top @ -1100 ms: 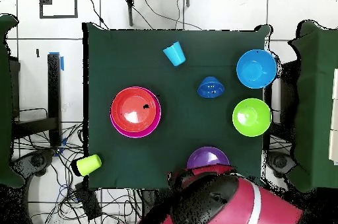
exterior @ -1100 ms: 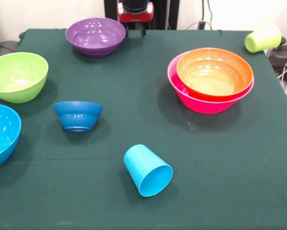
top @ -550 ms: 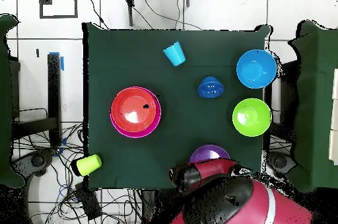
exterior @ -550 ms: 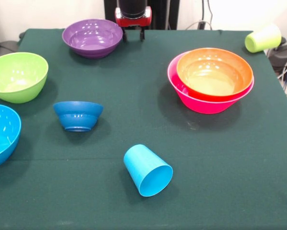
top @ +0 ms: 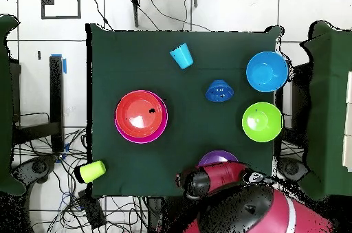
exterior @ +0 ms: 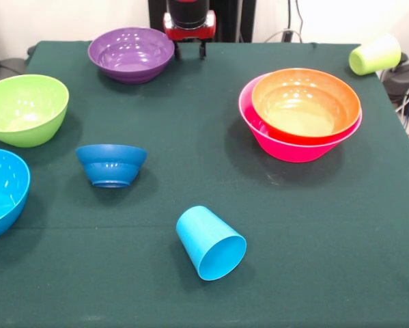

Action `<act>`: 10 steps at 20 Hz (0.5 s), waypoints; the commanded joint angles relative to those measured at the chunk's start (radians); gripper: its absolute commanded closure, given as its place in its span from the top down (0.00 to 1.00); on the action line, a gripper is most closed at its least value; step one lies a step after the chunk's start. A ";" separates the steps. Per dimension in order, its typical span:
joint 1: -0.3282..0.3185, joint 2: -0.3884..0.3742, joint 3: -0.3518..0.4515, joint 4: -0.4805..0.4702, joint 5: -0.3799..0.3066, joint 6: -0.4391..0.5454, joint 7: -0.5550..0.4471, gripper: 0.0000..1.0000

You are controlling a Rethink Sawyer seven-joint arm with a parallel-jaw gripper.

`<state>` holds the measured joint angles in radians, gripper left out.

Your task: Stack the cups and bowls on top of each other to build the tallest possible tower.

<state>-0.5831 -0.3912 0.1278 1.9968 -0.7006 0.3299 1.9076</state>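
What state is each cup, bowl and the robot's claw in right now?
Orange bowl: upright, nested in the pink bowl.
Purple bowl: upright, empty.
Lime green bowl: upright, empty.
Sky blue bowl: upright, empty.
Dark blue bowl: on its side.
Sky blue cup: on its side.
Yellow-green cup: on its side.
Gripper: holding nothing.

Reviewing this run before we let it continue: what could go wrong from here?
1. The gripper sits right beside the purple bowl at the table's edge; a nudge could push it off.
2. The sky blue cup lies on its side and may roll when grasped.
3. The yellow-green cup lies on its side at the table's corner, easily knocked off. The tower so far is only the orange bowl in the pink bowl.
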 commanded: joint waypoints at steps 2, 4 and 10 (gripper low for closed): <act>-0.020 0.021 0.126 -0.161 -0.072 0.060 -0.146 1.00; -0.028 0.024 0.134 -0.166 -0.076 0.067 -0.151 1.00; -0.043 0.020 0.156 -0.174 -0.079 0.103 -0.161 1.00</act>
<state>-0.6218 -0.3910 0.1700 1.9909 -0.7189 0.3831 1.9076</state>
